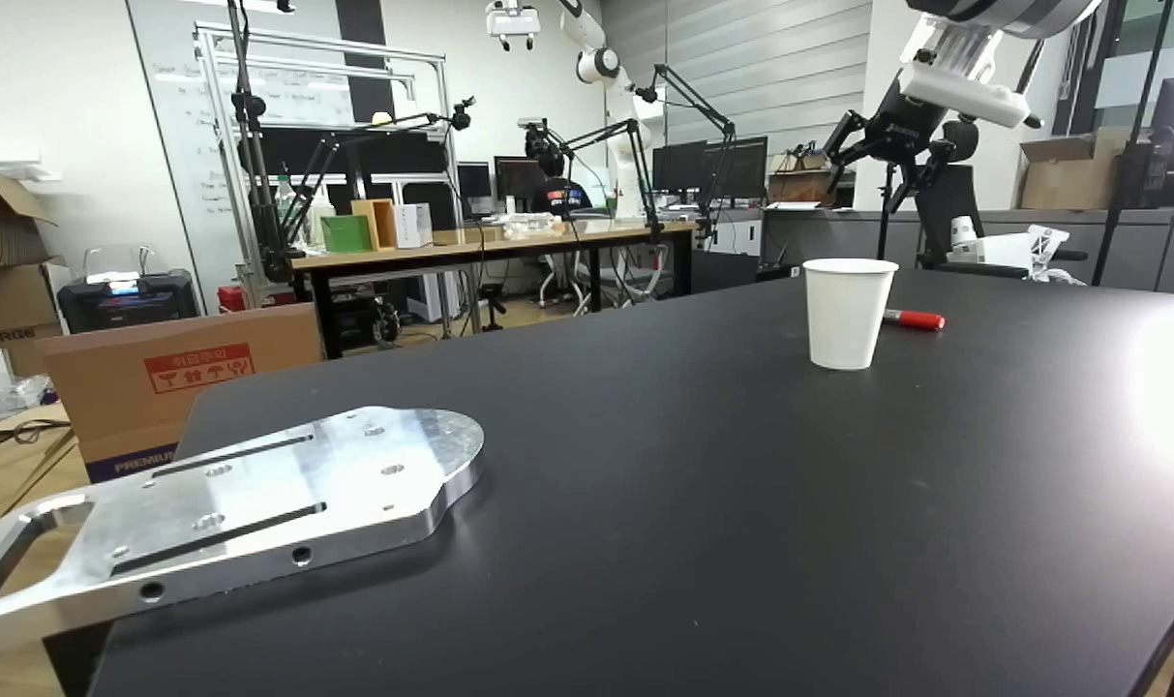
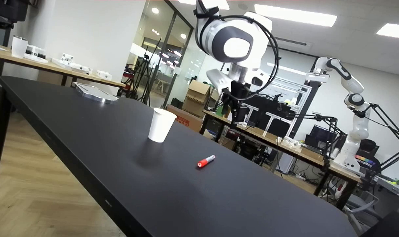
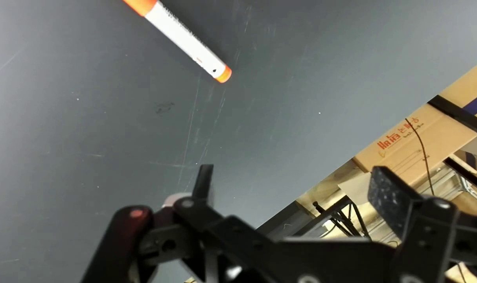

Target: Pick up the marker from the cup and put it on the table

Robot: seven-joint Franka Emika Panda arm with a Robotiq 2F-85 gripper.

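Observation:
A white paper cup (image 1: 848, 319) stands upright on the black table (image 1: 664, 503); it also shows in an exterior view (image 2: 161, 125). A marker with a red cap (image 2: 206, 161) lies on the table beside the cup, apart from it. In an exterior view its red end (image 1: 916, 319) shows and the rest is behind the cup. In the wrist view the marker (image 3: 187, 41) lies at the top, white with orange-red ends. My gripper (image 3: 292, 177) is open and empty, raised above the table; it shows in both exterior views (image 1: 869, 179) (image 2: 234, 120). A pale shape behind the left finger is mostly hidden.
A silver metal plate (image 1: 296, 484) lies at the table's end, overhanging the edge; it also shows in an exterior view (image 2: 95, 93). Cardboard boxes (image 3: 415, 137) stand beyond the table edge. A workbench with other equipment (image 1: 509, 237) stands behind.

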